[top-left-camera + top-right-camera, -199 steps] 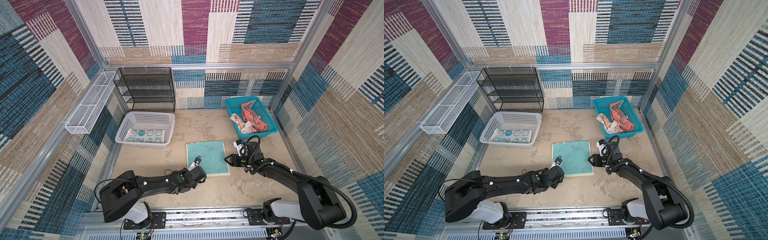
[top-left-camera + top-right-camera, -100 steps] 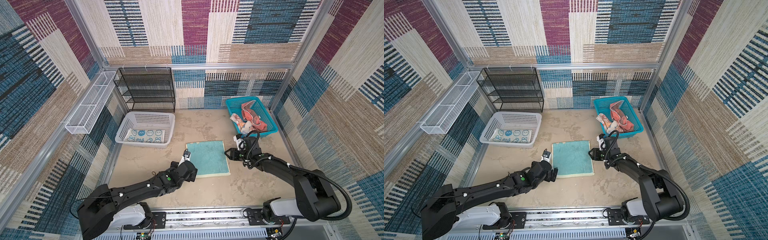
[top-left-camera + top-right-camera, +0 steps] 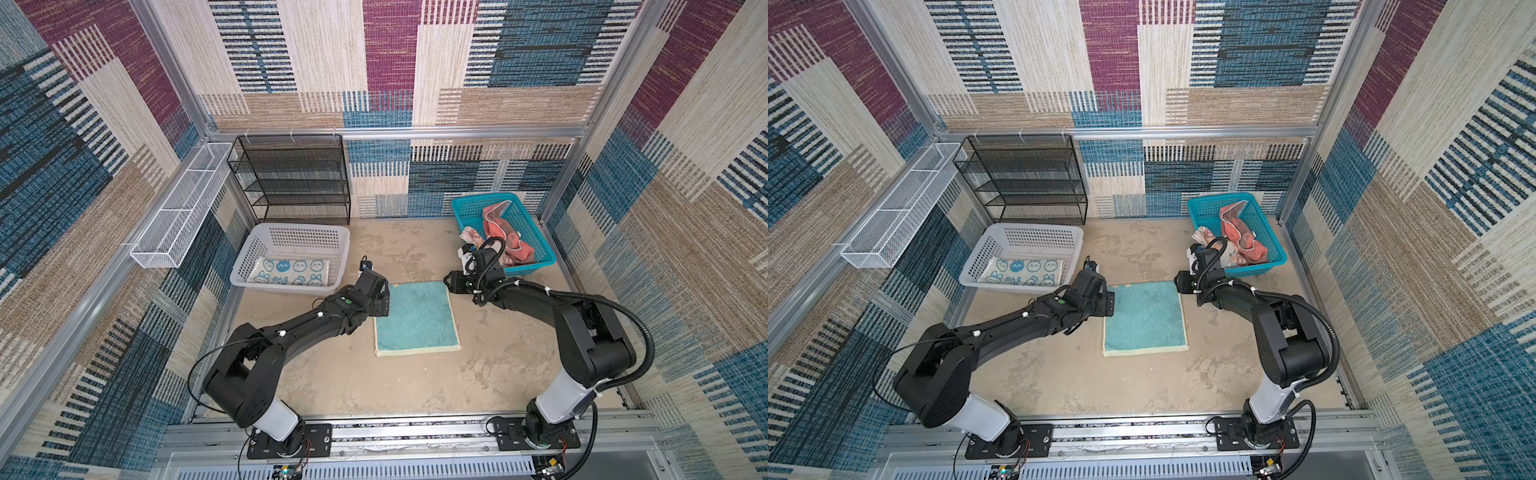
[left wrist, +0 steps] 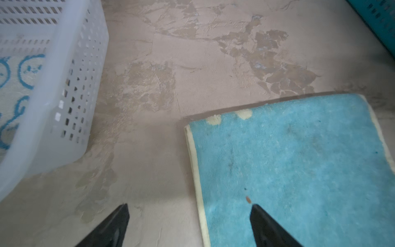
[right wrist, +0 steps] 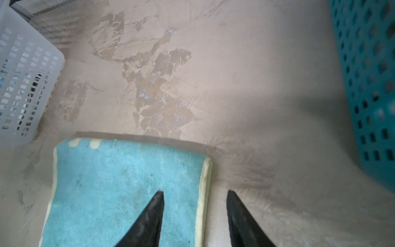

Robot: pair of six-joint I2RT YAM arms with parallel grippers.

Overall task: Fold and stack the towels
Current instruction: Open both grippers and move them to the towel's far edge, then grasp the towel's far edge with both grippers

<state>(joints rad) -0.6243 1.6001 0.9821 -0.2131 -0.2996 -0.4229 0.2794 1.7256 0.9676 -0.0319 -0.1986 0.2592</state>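
Note:
A teal towel with a pale yellow edge (image 3: pixel 415 318) (image 3: pixel 1144 318) lies folded flat mid-table. My left gripper (image 3: pixel 381 298) (image 4: pixel 190 205) is open at its far left corner, one fingertip over the teal cloth (image 4: pixel 299 171) and one over bare table. My right gripper (image 3: pixel 451 284) (image 5: pixel 195 191) is open at the far right corner, straddling the yellow edge of the towel (image 5: pixel 119 181). A white towel with blue cartoon faces (image 3: pixel 293 272) lies folded in the white basket (image 3: pixel 291 232). A coral-orange towel (image 3: pixel 505 235) is crumpled in the teal basket (image 3: pixel 540 249).
A black mesh shelf rack (image 3: pixel 297 178) stands at the back left, and a white wire tray (image 3: pixel 178 208) hangs on the left wall. The white basket's corner (image 4: pixel 64 107) is close beside my left gripper. The teal basket's wall (image 5: pixel 372 85) is close beside my right gripper.
Both grippers have slid along the teal towel's side edges toward its far corners. The left jaws have opened wider. The towel has not moved.

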